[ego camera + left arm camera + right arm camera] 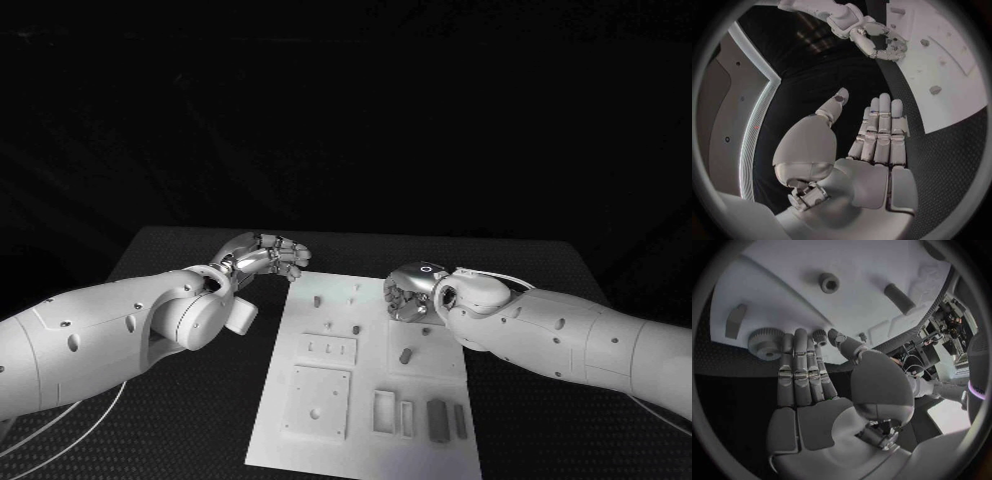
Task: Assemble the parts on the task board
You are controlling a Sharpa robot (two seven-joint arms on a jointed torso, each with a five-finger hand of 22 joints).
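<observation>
The white task board [361, 385] lies in the middle of the black table. My right hand [414, 296] is bent down over the board's far right part. In the right wrist view its thumb and a fingertip [817, 342] close on a small toothed gear [820, 335], beside a larger gear [766, 342] at the board's edge. A ring-shaped part [829, 282], a peg [899, 298] and a block [736, 320] lie on the board [854, 265] beyond. My left hand [268, 255] hovers off the board's far left corner, fingers [879, 130] straight and holding nothing.
A grey peg [408, 355] and two small studs [342, 328] stand mid-board. A square plate [317, 400] and several narrow slots [433, 415] fill the board's near end. Black table [548, 270] surrounds the board on both sides.
</observation>
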